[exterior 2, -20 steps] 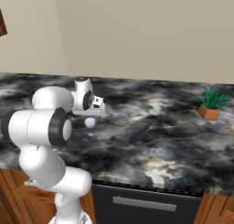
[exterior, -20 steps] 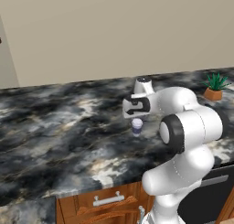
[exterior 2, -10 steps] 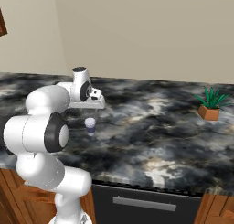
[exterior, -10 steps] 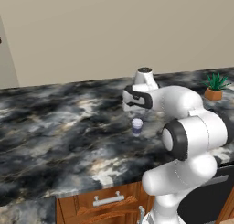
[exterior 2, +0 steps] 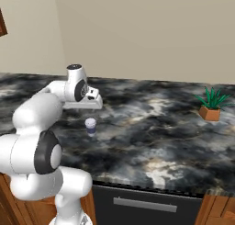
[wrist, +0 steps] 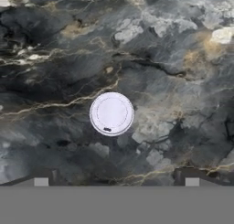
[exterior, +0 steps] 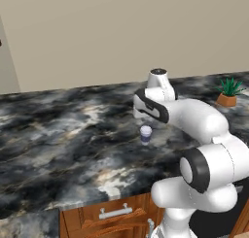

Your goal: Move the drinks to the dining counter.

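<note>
one purple-blue paper cup (exterior: 146,134) stands upright on the black marble dining counter (exterior: 58,135), its white lid closed, so what is in it cannot be seen. it is the single cup in sight. one potted plant (exterior: 227,92) sits on the same counter, well apart from the cup, toward the back wall. seen from the hand camera, the cup (wrist: 111,113) lies straight below, lid facing up, with bare marble (wrist: 55,58) all around it. the gripper (wrist: 116,181) hangs above the cup with its jaws spread wide, one dark tip on either side of the cup and well clear of it, holding nothing. compared with a second ago, the hand has risen higher over the cup, and the cup stays where it was beside the plant's side of the counter.
</note>
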You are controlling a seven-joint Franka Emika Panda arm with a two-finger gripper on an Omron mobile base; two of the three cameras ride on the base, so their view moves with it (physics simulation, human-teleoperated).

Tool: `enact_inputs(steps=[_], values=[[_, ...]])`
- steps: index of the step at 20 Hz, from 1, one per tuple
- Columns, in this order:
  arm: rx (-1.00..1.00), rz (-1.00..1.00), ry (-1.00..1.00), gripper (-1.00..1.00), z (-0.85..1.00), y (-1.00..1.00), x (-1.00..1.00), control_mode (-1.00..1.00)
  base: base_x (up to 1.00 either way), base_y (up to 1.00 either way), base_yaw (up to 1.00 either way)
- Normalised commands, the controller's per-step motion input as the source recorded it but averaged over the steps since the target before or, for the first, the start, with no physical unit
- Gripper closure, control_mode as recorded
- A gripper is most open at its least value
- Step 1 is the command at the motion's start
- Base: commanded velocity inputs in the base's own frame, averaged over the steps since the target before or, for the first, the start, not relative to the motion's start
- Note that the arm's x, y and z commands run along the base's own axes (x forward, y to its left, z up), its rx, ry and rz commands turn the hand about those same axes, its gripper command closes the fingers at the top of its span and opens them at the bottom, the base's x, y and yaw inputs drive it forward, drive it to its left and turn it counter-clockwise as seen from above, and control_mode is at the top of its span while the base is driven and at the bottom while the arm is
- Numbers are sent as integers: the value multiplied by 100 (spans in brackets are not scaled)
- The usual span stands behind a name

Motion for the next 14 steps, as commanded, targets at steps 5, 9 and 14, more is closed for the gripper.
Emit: enact_inputs(steps=[5,9,14], values=[[0,0,-7,-100,41,0,-45,-100,0,0,0],[0,0,-9,-100,35,0,-36,-100,0,0,0],[0,0,-1,-100,23,0,-35,-100,0,0,0]])
